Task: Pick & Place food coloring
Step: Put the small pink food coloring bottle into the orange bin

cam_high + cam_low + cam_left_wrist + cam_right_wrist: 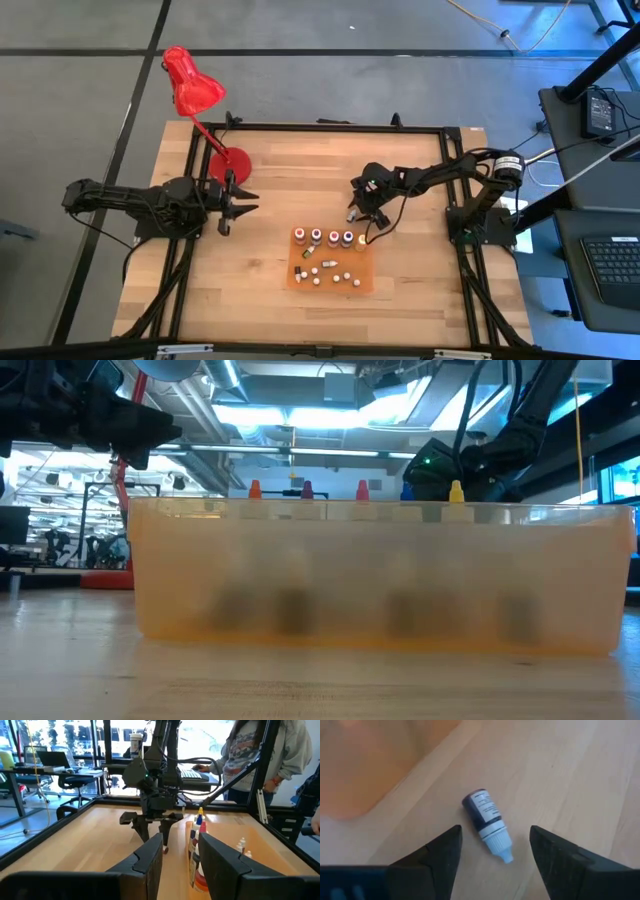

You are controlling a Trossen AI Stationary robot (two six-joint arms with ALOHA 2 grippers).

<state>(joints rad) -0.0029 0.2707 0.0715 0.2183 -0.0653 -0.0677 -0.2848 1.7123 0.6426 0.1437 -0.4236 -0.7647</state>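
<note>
A small dark food coloring bottle [487, 822] with a white dropper cap lies on its side on the bare wood, just off a corner of the orange tray [365, 775]. My right gripper [495, 830] hovers over it, open, with one finger on either side and not touching it. The left wrist view shows that bottle [165, 850] under my right gripper [152, 822]. Several more food coloring bottles [332, 238] stand or lie in the orange tray [365, 285]. My left gripper [247, 202] waits open over the table's left part.
A red desk lamp [195, 85] stands with its base [230, 163] on the table's far left part, close to my left gripper. The tray's translucent wall [380, 580] fills the low view, with coloured bottle tips [456, 491] above it. A person [250, 755] stands beyond the table.
</note>
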